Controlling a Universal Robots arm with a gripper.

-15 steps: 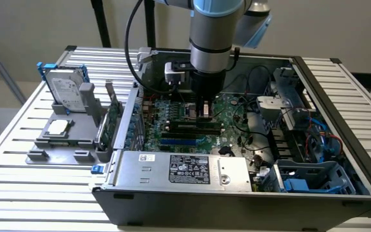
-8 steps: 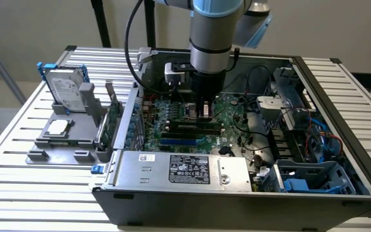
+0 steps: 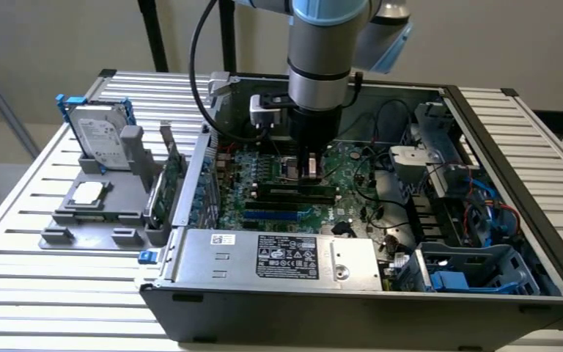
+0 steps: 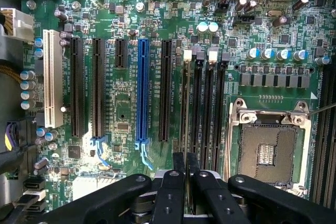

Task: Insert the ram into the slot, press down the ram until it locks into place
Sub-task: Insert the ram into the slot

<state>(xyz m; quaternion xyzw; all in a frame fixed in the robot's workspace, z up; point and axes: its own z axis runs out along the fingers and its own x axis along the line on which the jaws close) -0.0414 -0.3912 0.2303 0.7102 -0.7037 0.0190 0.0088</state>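
Clamps ram edge-on between closed jaws of gripper; stands upright in slot farthest from socket.

A robotics lab is suggested: an open black metal computer case is set on a slatted aluminium bench beside a grey plastic parts fixture, with a silver-and-blue robot arm reaching in.

Black tool, its jointed links studded with silver screws. Just above the tool, a small white box, then a silver-grey arm capped pale blue, trailing a black cable.
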